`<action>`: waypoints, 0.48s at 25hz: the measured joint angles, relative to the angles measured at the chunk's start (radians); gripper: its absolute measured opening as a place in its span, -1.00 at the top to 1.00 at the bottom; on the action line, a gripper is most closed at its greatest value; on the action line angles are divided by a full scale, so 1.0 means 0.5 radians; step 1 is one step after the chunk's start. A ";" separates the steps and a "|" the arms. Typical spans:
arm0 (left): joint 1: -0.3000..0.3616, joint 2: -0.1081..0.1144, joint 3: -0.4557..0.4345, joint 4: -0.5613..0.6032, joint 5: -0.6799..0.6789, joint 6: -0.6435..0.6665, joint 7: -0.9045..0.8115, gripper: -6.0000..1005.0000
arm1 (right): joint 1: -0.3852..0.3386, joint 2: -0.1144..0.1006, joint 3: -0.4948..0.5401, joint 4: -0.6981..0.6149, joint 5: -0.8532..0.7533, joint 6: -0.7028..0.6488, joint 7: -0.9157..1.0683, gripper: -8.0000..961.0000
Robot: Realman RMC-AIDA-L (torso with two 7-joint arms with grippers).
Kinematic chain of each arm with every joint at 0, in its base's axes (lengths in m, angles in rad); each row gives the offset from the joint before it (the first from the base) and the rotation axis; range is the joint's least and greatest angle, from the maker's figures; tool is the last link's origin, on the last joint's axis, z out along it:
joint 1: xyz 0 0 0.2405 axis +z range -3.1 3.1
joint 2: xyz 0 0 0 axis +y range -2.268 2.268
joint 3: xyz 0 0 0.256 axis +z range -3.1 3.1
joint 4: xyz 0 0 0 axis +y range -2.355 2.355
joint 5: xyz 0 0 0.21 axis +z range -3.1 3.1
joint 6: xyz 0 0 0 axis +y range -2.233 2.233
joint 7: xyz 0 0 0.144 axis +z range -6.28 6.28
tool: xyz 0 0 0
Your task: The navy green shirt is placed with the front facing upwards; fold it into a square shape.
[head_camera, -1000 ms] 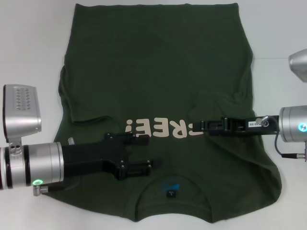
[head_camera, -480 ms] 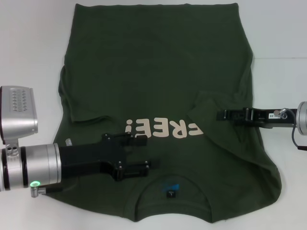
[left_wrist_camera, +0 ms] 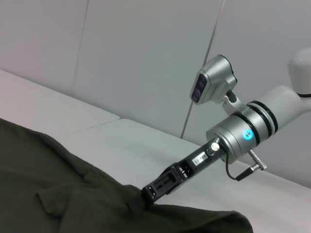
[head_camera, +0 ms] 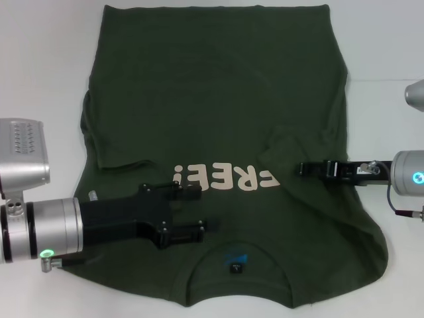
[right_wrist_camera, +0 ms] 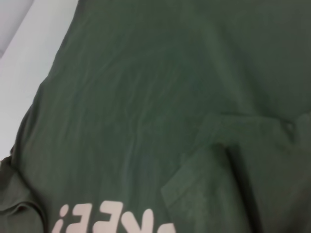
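Two black grippers are working over one large dark olive-green short-sleeved cotton shirt [head_camera: 218, 119], which is lying flat and face up on the white table [head_camera: 46, 59], collar toward the robot, with the cream "FREE!" print [head_camera: 224, 177] reading upside down in the head view. Both sleeves are lying folded inward onto the body of the shirt. The left gripper [head_camera: 202, 209] is reaching in from the robot's left, hovering over the chest area between the print and the collar, its two fingers spread apart with nothing between them. The right gripper [head_camera: 301, 167] is coming in from the robot's right, its tip sitting at the folded right sleeve [head_camera: 291, 142]; in the left wrist view the same gripper [left_wrist_camera: 148, 194] is touching the cloth edge, but whether it is clenched or released cannot be told. A small blue and black neck label [head_camera: 236, 262] is showing inside the collar.
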 joint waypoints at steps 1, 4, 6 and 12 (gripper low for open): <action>0.000 0.001 -0.003 0.000 0.000 0.000 0.000 -0.46 | 0.004 0.006 -0.002 0.000 0.002 -0.010 -0.003 -0.72; 0.000 0.002 -0.006 0.001 0.001 -0.001 0.000 -0.46 | 0.021 0.017 -0.017 0.001 0.004 -0.051 -0.008 -0.72; 0.000 0.002 -0.006 0.001 0.002 -0.001 0.000 -0.46 | 0.033 0.021 -0.025 0.002 0.005 -0.077 -0.010 -0.72; 0.009 0.003 -0.005 0.001 0.003 0.000 0.000 -0.46 | 0.024 0.022 -0.008 -0.028 0.013 -0.124 -0.011 -0.73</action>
